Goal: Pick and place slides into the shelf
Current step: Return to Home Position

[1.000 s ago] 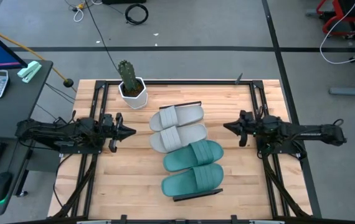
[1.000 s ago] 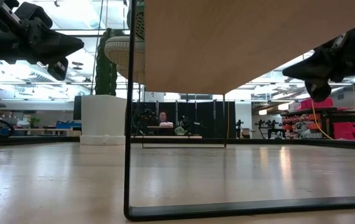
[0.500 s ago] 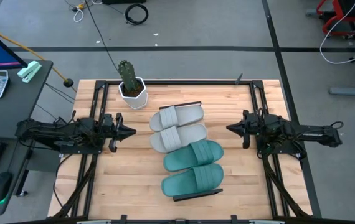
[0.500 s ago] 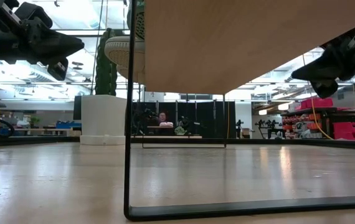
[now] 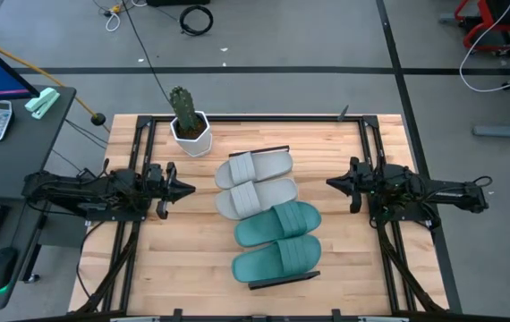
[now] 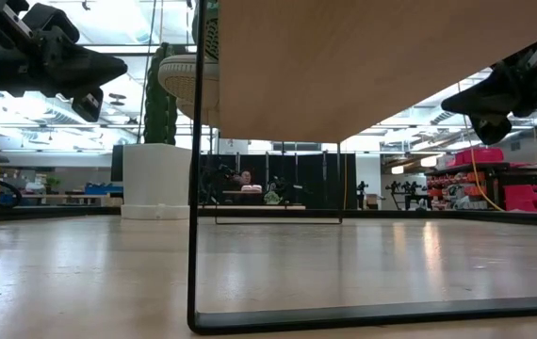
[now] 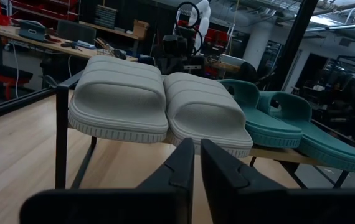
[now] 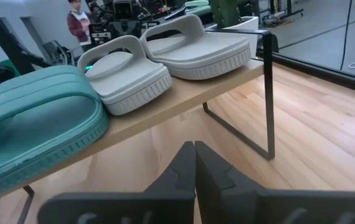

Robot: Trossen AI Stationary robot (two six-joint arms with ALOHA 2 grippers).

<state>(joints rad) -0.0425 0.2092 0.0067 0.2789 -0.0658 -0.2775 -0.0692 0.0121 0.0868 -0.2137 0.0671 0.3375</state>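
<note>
Four slides lie side by side with their soles on the shelf (image 5: 284,279), a light-wood board on a thin black frame in the middle of the table. Two grey ones (image 5: 255,167) (image 5: 257,197) take the far half, and two teal ones (image 5: 277,222) (image 5: 276,258) the near half. My left gripper (image 5: 188,188) hovers left of the shelf, shut and pointing level at the grey slides (image 7: 118,99). My right gripper (image 5: 331,184) hovers to the right of the shelf, shut, facing the board (image 8: 165,109). Neither holds anything.
A cactus in a white pot (image 5: 188,121) stands at the table's far edge, left of the shelf. Black frame rails (image 5: 130,233) (image 5: 389,241) run along both table sides under the arms. Bare tabletop lies between each gripper and the shelf. A person (image 8: 76,22) stands in the room behind.
My right gripper has rolled a little and tipped up nearer to level as its arm folded back toward the table's right edge. It stays shut. The slides and the shelf have not moved.
</note>
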